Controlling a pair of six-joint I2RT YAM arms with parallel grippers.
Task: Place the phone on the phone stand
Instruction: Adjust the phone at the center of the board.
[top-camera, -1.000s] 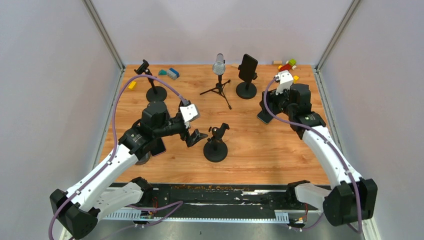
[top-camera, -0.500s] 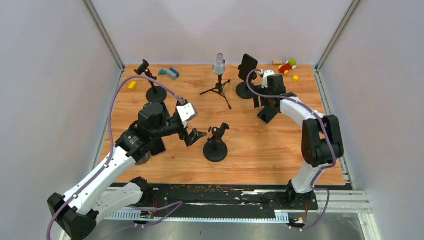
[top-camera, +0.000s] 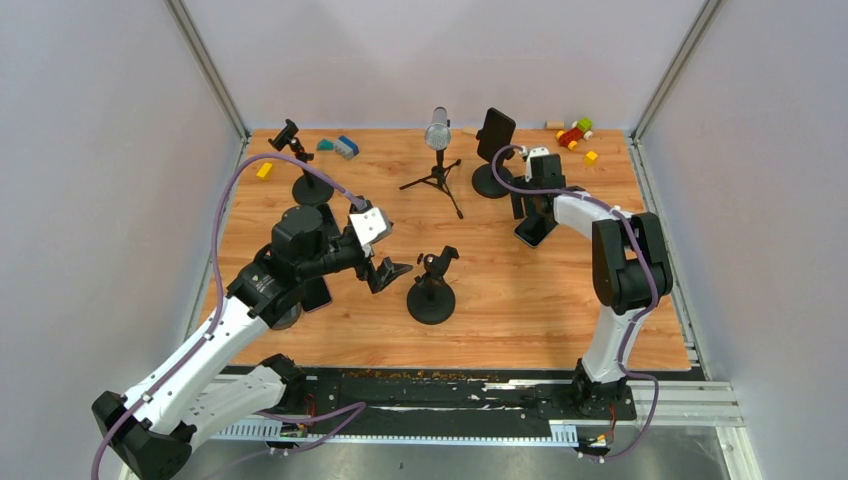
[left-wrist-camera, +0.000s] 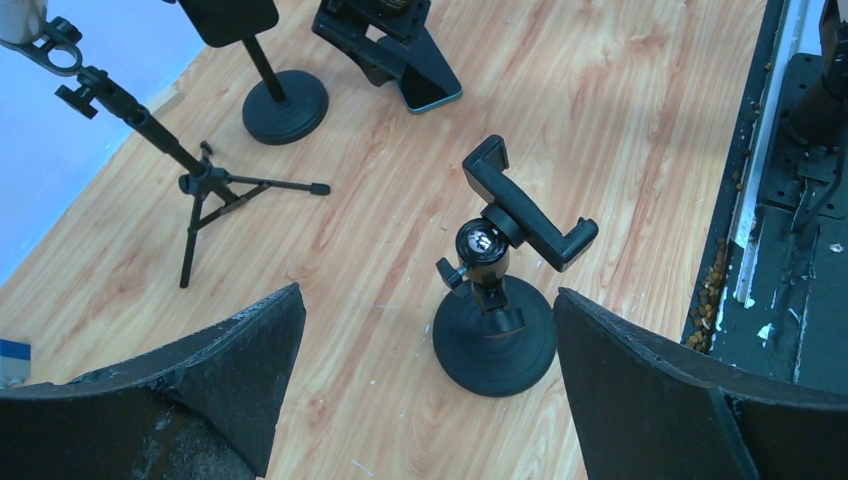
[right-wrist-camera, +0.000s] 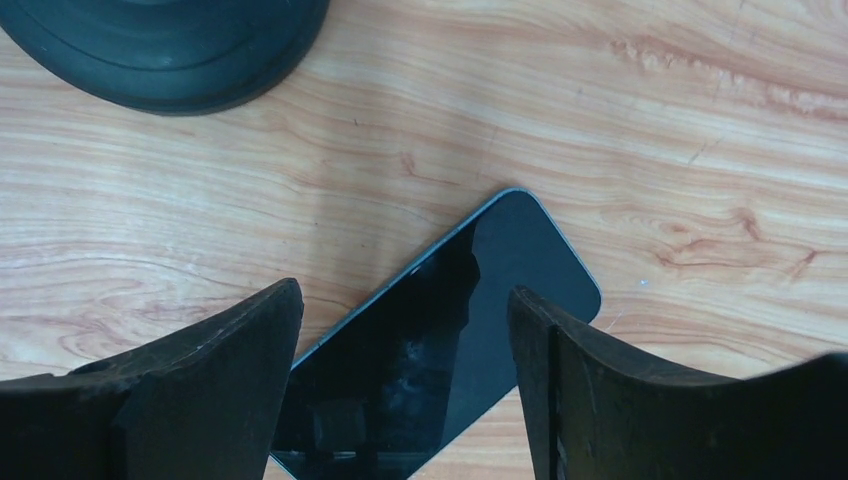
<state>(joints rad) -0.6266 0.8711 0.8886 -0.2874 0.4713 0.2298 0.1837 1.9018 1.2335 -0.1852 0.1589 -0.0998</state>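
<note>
Fingers (right-wrist-camera: 220, 390) of the right gripper (right-wrist-camera: 402, 300) stand spread on either side of the phone (right-wrist-camera: 470, 300), which lies flat on the wooden table (right-wrist-camera: 650, 120) at the far right, just beside a round black base (right-wrist-camera: 170, 50). Whether they touch it is unclear. The left gripper (left-wrist-camera: 428, 295) hangs wide open, holding nothing, above the empty phone stand (left-wrist-camera: 495, 335) near the table's middle.

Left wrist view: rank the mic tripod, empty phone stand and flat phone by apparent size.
Mic tripod and empty phone stand: unsure, the tripod spans wider, the stand is bulkier and nearer.
Phone: clearly smallest, partly covered.
</note>
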